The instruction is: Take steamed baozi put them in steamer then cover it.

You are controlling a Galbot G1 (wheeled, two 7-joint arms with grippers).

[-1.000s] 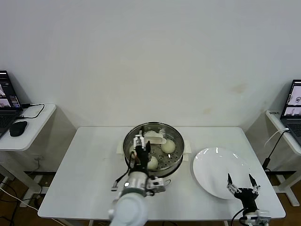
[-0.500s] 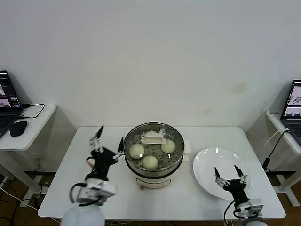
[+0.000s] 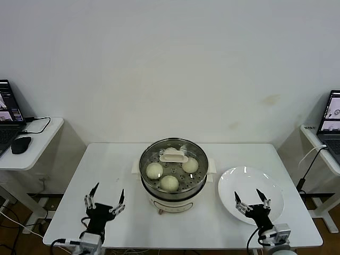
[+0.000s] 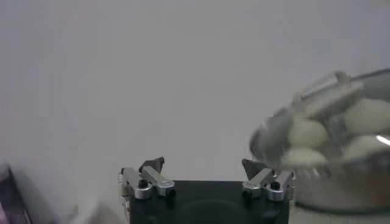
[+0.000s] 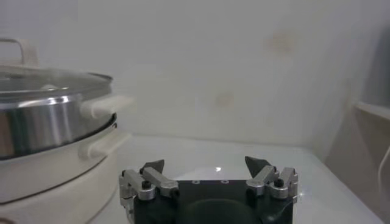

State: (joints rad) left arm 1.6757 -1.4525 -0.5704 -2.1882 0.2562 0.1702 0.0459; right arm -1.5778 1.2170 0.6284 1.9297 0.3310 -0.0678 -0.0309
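Observation:
The steamer (image 3: 172,195) stands at the table's centre. The cover (image 3: 159,158) lies on it, with its cream-white handle (image 3: 173,155) at the far side. Three baozi (image 3: 169,183) show through the glass; a fourth is hidden. My left gripper (image 3: 104,202) is open and empty, well above the table's front left, apart from the steamer. In the left wrist view my left gripper (image 4: 204,167) is open, with the blurred steamer (image 4: 329,158) off to one side. My right gripper (image 3: 252,202) is open and empty over the plate's near part. In the right wrist view my right gripper (image 5: 207,165) is open, beside the steamer (image 5: 42,122).
A flat white plate (image 3: 239,180) lies right of the steamer, with nothing on it. A side table (image 3: 32,143) with a laptop and mouse stands at the far left. Another side table (image 3: 324,149) with a laptop and cable stands at the far right.
My left gripper has drawn back from over the steamer to the table's front left and sunk lower. My right gripper has shifted slightly left over the plate. The cover stays on the steamer.

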